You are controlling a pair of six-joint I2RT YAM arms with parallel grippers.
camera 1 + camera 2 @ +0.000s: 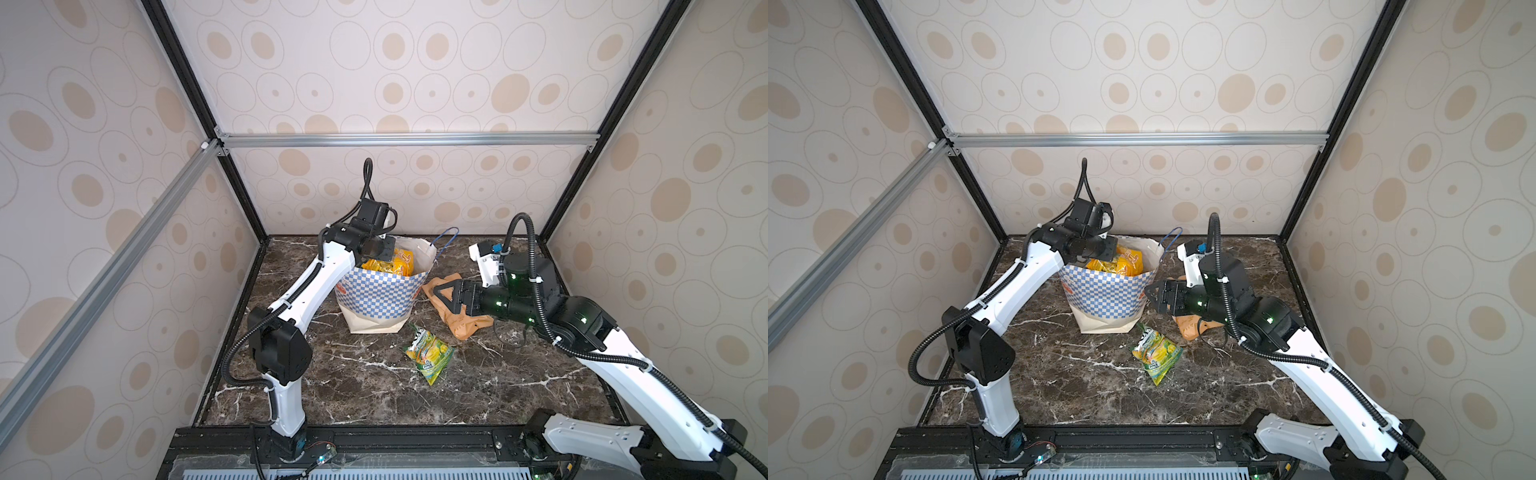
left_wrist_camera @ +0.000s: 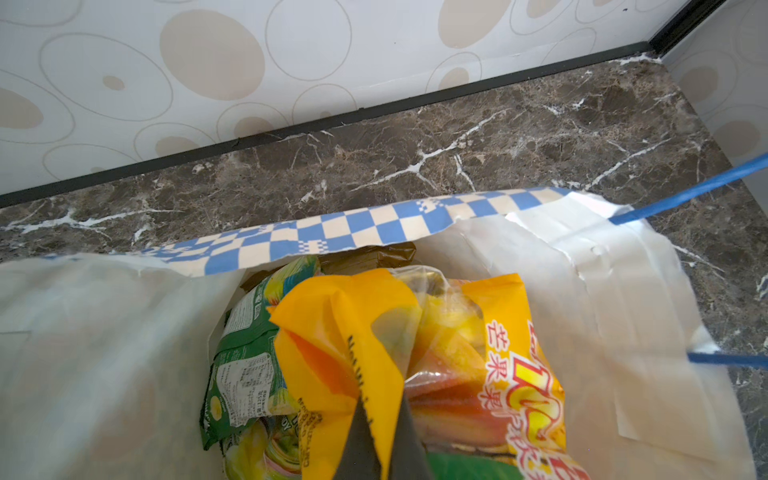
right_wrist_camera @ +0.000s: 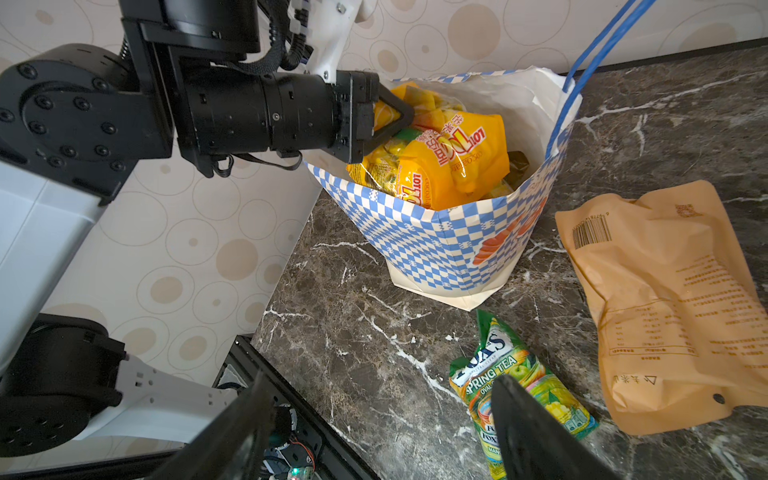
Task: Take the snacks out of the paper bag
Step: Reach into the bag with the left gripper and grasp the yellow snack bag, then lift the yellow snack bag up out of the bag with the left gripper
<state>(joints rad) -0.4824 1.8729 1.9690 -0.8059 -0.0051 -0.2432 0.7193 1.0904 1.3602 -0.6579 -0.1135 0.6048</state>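
I saw the dark marble counter (image 1: 332,395) carrying the upright paper bag (image 1: 374,301), with a green-yellow Fox's packet (image 1: 428,353) and a flat tan pouch (image 3: 665,299) lying near it.

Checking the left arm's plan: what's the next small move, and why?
Probably lift the left hand straight up. It is shut on a fold of the yellow-orange packet at the mouth of the paper bag, with a green packet beside it; rising first should clear the rim before any sideways move.
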